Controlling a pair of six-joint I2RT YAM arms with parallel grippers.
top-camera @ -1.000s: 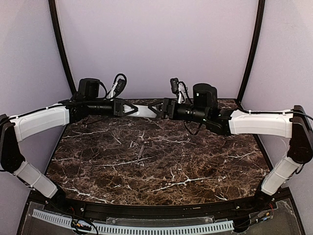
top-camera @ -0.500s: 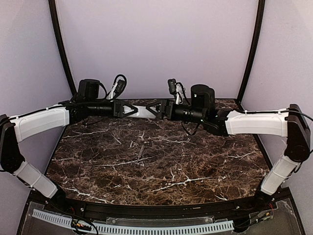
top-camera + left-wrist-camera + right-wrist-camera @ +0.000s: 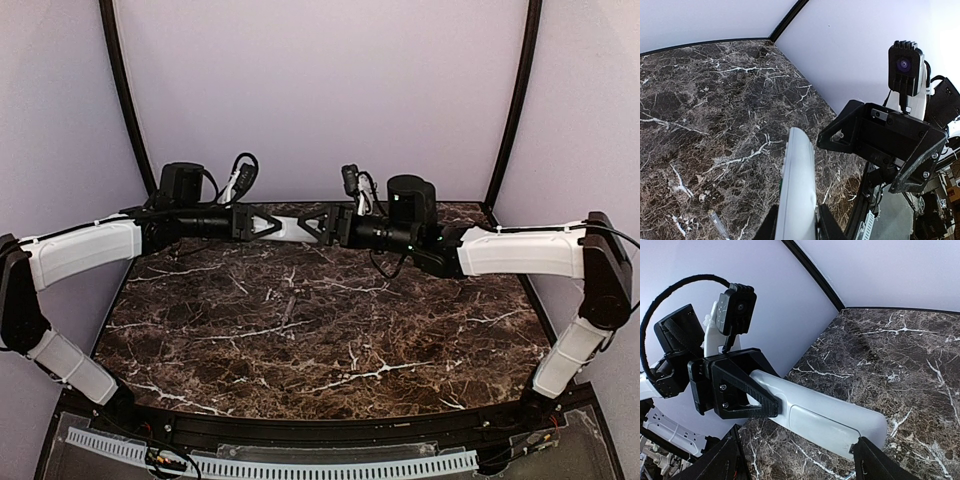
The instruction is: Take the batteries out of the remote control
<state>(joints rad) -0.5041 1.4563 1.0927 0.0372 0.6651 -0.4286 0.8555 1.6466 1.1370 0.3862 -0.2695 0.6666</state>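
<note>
underneath, dark white-veined marble tabletop [image 3: 300,330]; pale lilac walls [image 3: 320,90]; remote control [image 3: 293,228] aloft

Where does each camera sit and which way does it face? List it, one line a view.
Top external: above and behind the bases, looking down on the table; both arms show.
Left wrist: looks along the held remote control at the right gripper; left fingers show.
Right wrist: looks back at the left gripper; right fingers show.
Shared: all see the remote control.

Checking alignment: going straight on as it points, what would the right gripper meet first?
Probably the free end of the remote control, held by the left gripper; depth is unclear.
</note>
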